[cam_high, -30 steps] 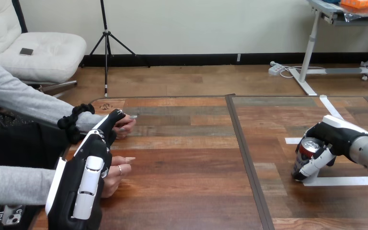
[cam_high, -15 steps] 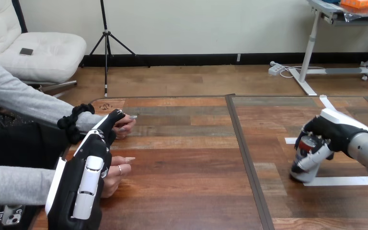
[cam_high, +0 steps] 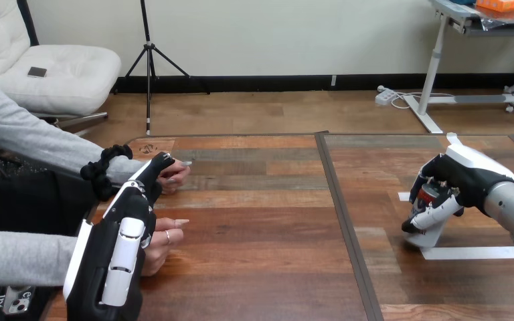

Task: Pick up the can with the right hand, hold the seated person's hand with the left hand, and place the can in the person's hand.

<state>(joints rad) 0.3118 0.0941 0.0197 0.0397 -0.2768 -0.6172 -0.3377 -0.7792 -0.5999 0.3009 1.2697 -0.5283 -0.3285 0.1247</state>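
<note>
One can (cam_high: 430, 234), tilted, base on the bench (cam_high: 261, 221) at right by white tape (cam_high: 475, 253), w/ right hand (cam_high: 465, 179) curled round it. Step: pickup, lift not yet done. Left hand (cam_high: 117, 247), fingers straight, lies betw. person's near hand (cam_high: 162, 241) and far hand (cam_high: 174, 175), gripping neither. Next probably: lift can clear, carry left, tight grip.

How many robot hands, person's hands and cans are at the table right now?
Robot hands: 2, the left hand and the right hand
Person's hands: 2, the farther hand and the nearer hand, both at the table's left side
Cans: 1, the can, with the right hand's fingers curled round it
Total: 5
</note>
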